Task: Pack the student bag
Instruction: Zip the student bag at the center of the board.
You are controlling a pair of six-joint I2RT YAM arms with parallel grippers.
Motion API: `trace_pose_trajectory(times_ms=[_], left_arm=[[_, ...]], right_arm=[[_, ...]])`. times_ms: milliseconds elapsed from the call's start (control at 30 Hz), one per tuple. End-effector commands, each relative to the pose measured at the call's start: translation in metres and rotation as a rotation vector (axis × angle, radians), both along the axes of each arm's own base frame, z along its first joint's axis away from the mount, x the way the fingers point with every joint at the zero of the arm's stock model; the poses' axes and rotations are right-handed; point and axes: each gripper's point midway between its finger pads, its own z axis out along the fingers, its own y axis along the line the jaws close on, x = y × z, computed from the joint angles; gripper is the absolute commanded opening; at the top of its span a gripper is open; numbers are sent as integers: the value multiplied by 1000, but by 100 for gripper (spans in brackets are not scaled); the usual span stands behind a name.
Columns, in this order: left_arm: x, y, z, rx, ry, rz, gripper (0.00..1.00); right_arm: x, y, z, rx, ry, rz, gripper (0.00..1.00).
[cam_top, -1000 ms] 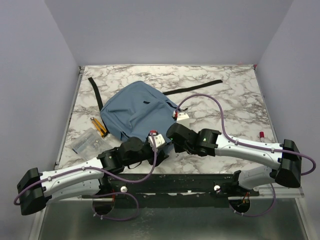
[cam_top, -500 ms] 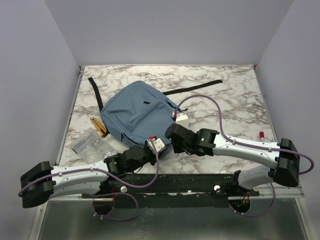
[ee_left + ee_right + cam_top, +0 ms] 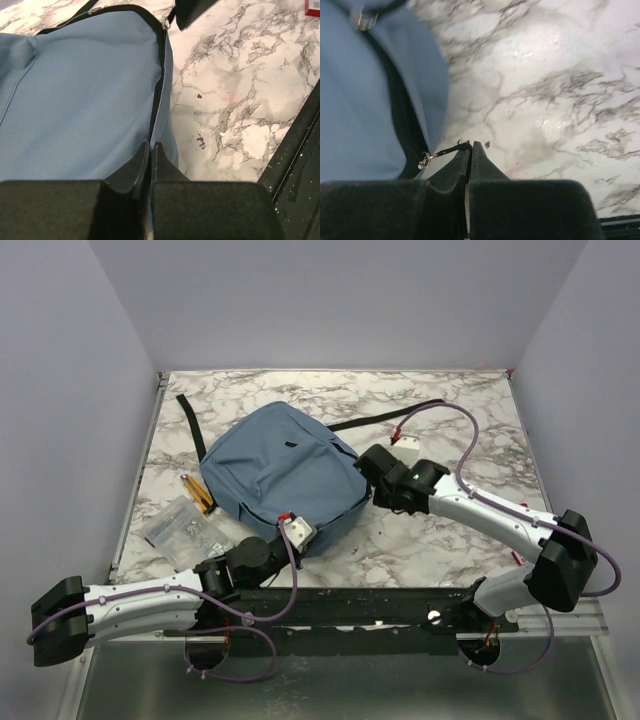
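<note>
Worktop (image 3: pixel 440 430) of grey-veined marble carries the student bag (image 3: pixel 270 465), which lies flat left of centre with its rounded top toward the far wall. The left tool (image 3: pixel 150 150) sits at the bag's near edge, its fingers pressed together on the blue fabric beside the zip. The right tool (image 3: pixel 470 146), at the bag's right side, is pinched tight on the thin zip pull cord (image 3: pixel 447 148). A clear packet (image 3: pixel 178 525) lies near the bag's left.
</note>
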Motion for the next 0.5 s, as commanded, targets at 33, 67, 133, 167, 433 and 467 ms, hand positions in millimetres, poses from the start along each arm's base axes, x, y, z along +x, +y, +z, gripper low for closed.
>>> trace_pose_trajectory(times_ms=[33,67,133,167,433,467], left_arm=[[2,14,-4,-13,-11,47,0],[1,14,-3,-17,-12,43,0],[0,14,-2,-21,-12,35,0],[-1,13,-1,-23,-12,29,0],[-19,-3,23,-111,58,-72,56],[-20,-7,30,-118,58,-84,60]], right_arm=[[52,-86,4,-241,-97,-183,1],[62,-85,4,-261,-113,-166,1],[77,-79,5,-287,-137,-129,1],[82,-68,7,-261,-142,-81,1],[56,-15,20,35,-128,221,1],[51,-15,16,42,-107,232,1]])
